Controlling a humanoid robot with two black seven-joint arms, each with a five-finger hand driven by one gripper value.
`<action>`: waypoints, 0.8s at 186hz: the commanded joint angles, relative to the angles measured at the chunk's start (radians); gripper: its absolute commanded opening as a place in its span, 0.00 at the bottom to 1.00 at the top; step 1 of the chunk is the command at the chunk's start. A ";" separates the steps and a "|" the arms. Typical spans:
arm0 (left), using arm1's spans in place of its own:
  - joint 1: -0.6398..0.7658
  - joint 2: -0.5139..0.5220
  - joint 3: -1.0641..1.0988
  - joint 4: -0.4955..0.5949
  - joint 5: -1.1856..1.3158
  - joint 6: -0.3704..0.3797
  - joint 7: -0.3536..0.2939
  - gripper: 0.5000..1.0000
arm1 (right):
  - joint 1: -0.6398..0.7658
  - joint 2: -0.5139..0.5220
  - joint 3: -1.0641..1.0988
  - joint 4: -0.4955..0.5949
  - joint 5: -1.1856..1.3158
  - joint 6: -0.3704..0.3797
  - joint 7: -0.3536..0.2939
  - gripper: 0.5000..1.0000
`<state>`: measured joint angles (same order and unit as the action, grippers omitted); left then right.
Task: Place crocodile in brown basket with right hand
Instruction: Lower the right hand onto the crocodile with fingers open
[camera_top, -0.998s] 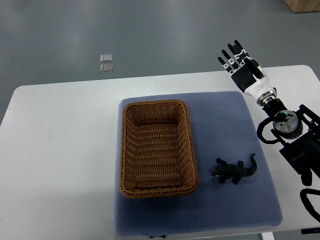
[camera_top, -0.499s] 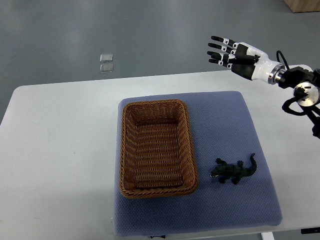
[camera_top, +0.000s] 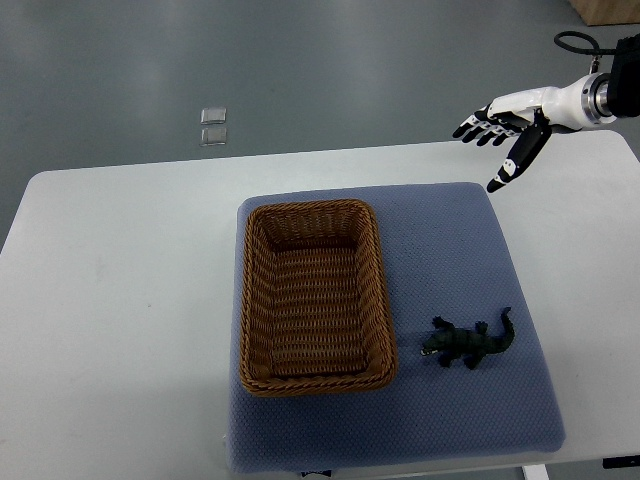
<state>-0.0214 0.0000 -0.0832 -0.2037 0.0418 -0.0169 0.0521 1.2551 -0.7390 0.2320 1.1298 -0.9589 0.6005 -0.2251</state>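
Right hand (camera_top: 518, 112), fingers (camera_top: 478, 127) spread wide (seemingly empty), well apart from crocodile (camera_top: 468, 343) beside brown basket (camera_top: 310, 206).

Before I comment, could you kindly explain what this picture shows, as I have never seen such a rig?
This is one camera looking steeply down from a humanoid robot's own side. The white-and-black right hand comes in from the picture's right edge, fingers spread and holding nothing, near the table's far right corner. On the white table lies a blue padded mat. On the mat sit an empty brown wicker basket and, to its right and apart from it, a small dark toy crocodile.
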 joint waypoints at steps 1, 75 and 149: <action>0.000 0.000 0.002 0.000 0.000 0.000 0.000 1.00 | 0.013 -0.079 -0.026 0.172 -0.043 0.010 -0.029 0.86; -0.002 0.000 0.000 0.000 0.000 0.000 0.000 1.00 | -0.049 -0.246 -0.071 0.427 -0.032 -0.001 -0.046 0.86; -0.002 0.000 -0.003 0.006 -0.002 0.000 0.000 1.00 | -0.293 -0.238 0.001 0.484 -0.023 -0.157 0.050 0.85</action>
<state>-0.0230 0.0000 -0.0856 -0.2013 0.0412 -0.0171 0.0522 1.0335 -0.9801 0.1899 1.5820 -0.9819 0.4564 -0.2178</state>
